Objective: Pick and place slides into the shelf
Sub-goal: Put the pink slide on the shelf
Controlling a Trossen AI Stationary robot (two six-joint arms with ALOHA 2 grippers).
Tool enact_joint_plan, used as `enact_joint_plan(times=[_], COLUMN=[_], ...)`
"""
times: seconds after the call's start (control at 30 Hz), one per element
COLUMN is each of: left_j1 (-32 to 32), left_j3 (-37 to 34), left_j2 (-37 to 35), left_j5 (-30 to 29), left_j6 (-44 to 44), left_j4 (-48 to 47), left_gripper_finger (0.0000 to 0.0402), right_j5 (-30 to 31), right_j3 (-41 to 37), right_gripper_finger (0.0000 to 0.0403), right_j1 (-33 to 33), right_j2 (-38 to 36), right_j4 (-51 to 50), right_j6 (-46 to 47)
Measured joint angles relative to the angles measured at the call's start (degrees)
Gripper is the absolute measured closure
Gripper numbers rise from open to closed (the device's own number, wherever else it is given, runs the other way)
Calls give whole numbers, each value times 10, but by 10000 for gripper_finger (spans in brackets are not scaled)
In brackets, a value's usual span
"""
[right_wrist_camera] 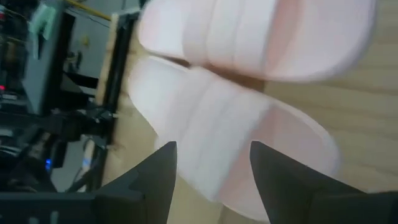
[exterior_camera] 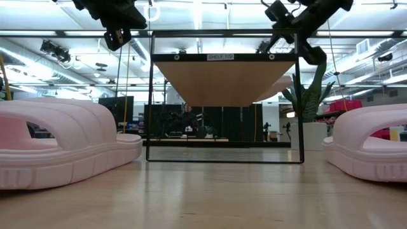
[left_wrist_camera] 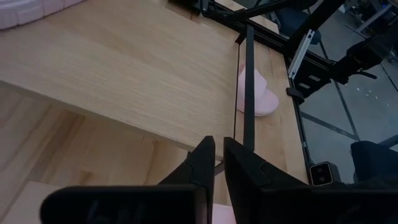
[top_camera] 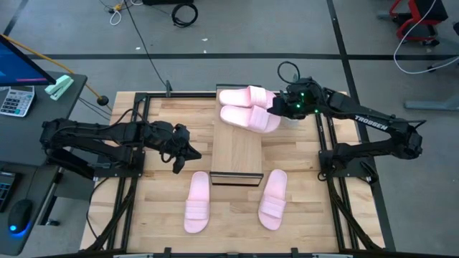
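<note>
Two pink slides lie on the shelf, the right gripper partly open just beside them, while the left gripper waits nearly closed, holding nothing.

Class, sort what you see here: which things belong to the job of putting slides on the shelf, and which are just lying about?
Part of the job:
- two slides on the shelf
- two slides on the table
- shelf
- right end effector, open
- left end effector, shut

Just lying about:
- calculator
- stapler
- floor cables
</note>
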Motion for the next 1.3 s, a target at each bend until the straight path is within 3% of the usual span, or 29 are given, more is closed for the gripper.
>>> enact_joint_plan(times=[0.47,1.07,1.3], left_j1=[0,0,0], left_j3=[0,0,0], left_j2=[0,0,0], left_j5=[0,0,0], left_j6=[3,13,13], left_j4=[0,0,0], left_gripper_finger=[372,371,366], right_j5=[-65,15,6], right_j3=[0,0,0], right_gripper_finger=[192,192,192], right_j1=[90,99,100], right_j2=[0,0,7], right_j4=[-63,-123,-153], right_j6=[-15,-80,-71])
